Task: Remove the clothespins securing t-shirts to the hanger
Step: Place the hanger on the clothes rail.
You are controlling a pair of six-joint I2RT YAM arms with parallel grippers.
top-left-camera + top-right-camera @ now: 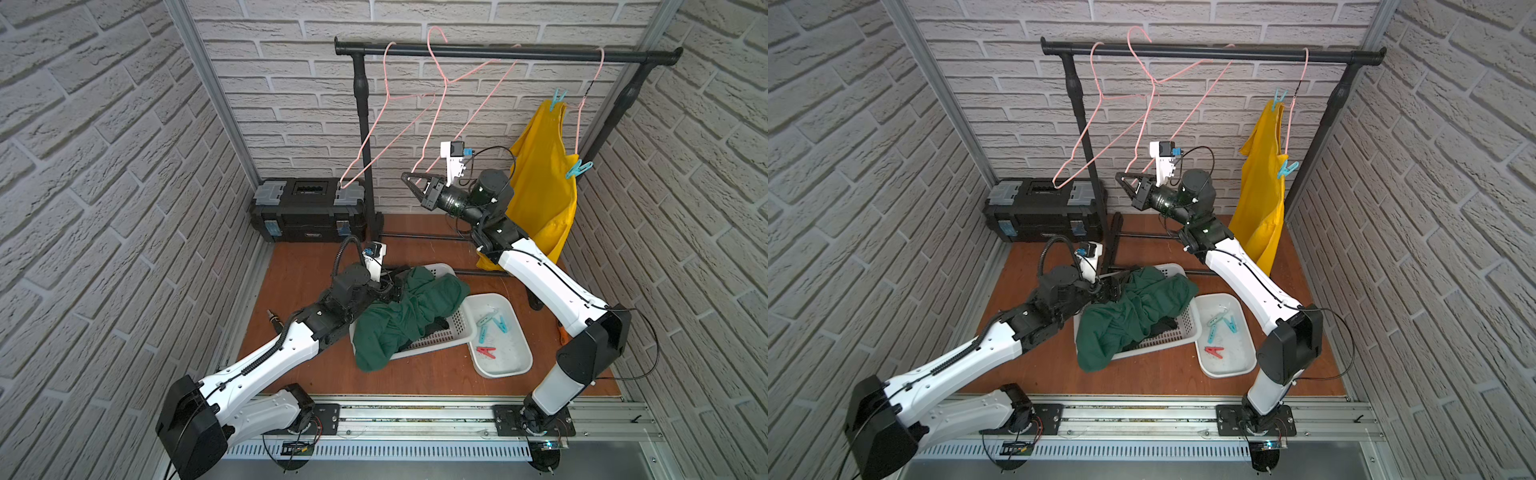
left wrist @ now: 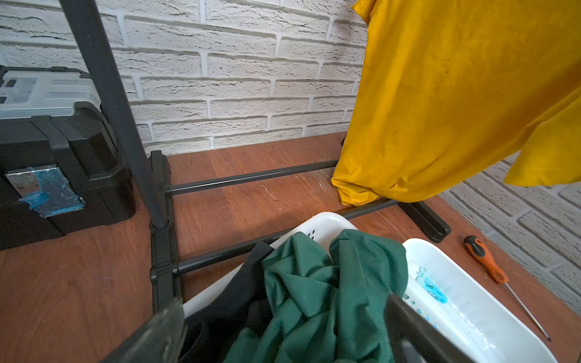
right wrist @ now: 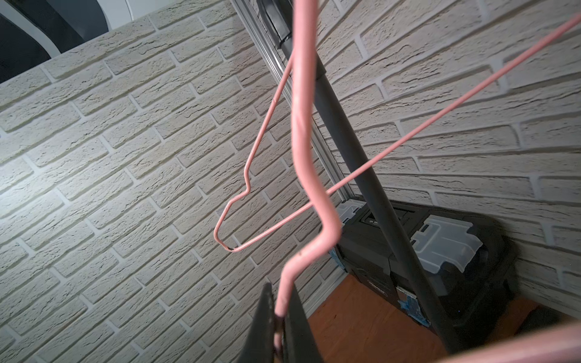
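A yellow t-shirt (image 1: 540, 174) hangs on the right-hand pink hanger (image 1: 590, 95), held by two teal clothespins, one at the top (image 1: 557, 99) and one lower down (image 1: 579, 169). A green t-shirt (image 1: 407, 316) lies over a black one (image 2: 239, 298) in the white basket (image 1: 440, 340). The white tray (image 1: 511, 353) holds several teal clothespins (image 1: 492, 324) and a red one (image 1: 485, 352). My right gripper (image 3: 280, 292) is shut on the lower corner of the bare middle hanger (image 3: 301, 125). My left gripper (image 2: 283, 308) is open just above the green t-shirt, holding nothing.
A black rail (image 1: 498, 52) on two posts carries three pink hangers. A black toolbox (image 1: 307, 208) stands at the back left. An orange-handled screwdriver (image 2: 485, 259) lies on the wooden floor beside the tray. Brick walls enclose three sides.
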